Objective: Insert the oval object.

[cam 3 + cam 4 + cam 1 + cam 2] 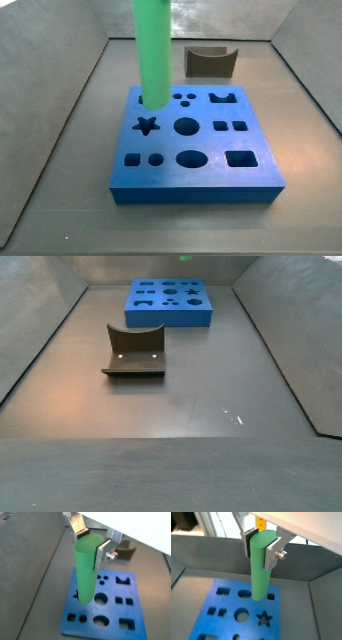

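Note:
The oval object [85,569] is a long bright green rod, and it hangs upright in my gripper [90,542]. The gripper is shut on the rod's upper end, with a silver finger [104,552] pressed on each side; both wrist views show this [261,543]. The rod [260,569] reaches down over the blue block [228,617], which has several shaped holes. In a side view the rod [154,50] ends over the block's [201,165] far left part, near the small holes. I cannot tell whether it touches. The gripper is out of frame in both side views.
The dark fixture [209,62] stands on the floor behind the blue block; in a side view it [135,351] sits in front of the block [168,303]. Grey walls [80,90] enclose the floor on all sides.

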